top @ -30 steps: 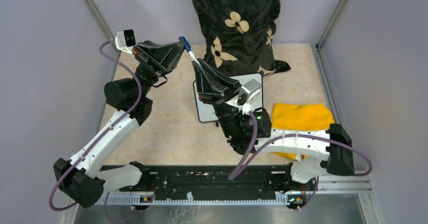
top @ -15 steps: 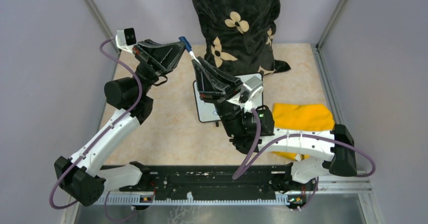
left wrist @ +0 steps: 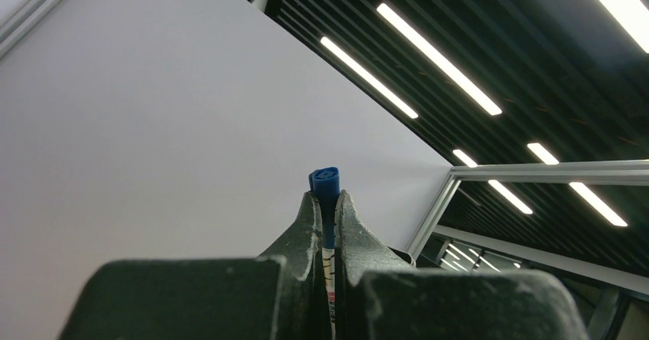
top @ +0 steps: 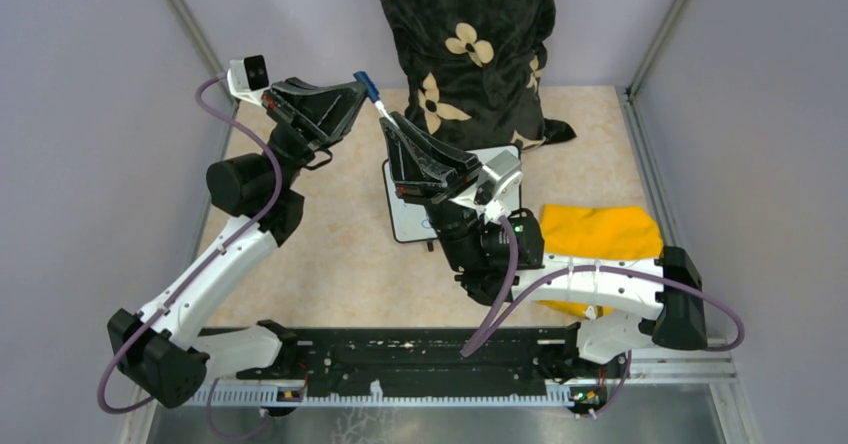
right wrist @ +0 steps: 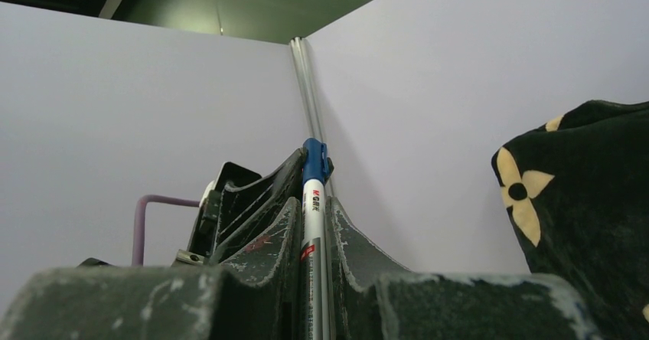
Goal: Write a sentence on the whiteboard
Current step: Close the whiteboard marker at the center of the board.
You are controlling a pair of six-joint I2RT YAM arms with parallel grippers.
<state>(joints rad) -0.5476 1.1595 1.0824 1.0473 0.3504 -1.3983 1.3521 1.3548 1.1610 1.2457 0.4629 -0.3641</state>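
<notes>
left gripper [top: 357, 88] clamps the blue cap [top: 368, 86] of the marker [top: 380, 108]. right gripper [top: 391, 122] grips its barrel, above the whiteboard [top: 406, 227].

Lab test cell: grey panel walls [top: 90, 114], aluminium framing [top: 665, 29], strip lights [left wrist: 440, 60].

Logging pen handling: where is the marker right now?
In the top view the marker hangs left of centre, cap in the left gripper, barrel in the right gripper, beyond the whiteboard's far left corner.
</notes>
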